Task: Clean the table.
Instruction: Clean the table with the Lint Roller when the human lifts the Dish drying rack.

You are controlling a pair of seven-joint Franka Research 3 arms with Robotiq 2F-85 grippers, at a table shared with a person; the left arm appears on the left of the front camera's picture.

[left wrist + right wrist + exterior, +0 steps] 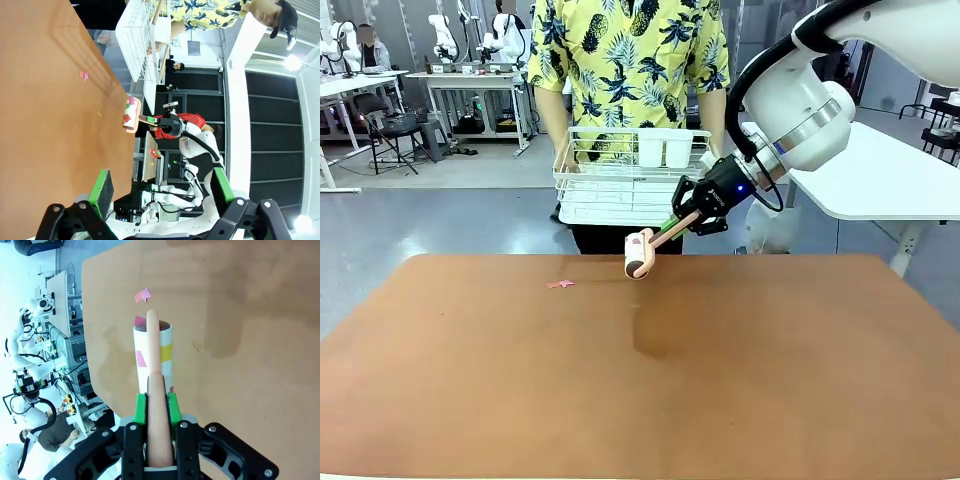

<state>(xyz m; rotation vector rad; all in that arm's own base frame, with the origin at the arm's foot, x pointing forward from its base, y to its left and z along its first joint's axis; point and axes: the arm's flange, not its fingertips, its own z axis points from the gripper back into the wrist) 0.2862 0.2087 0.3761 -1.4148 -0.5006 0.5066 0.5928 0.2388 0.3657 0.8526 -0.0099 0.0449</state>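
The right claw (672,225) clamps the lint roller (639,256) by its handle near the table's (640,400) far edge; the left claw (162,186) gapes empty.

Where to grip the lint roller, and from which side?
Likely the lint roller's slim pink handle, from its tail end, jaws across its width, as the right gripper does. The drum is wider, carries stuck paper scraps, and must roll free.

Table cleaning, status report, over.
Left gripper open. Right gripper shut on lint roller at far edge of table. Pink scrap left of roller, nothing between.
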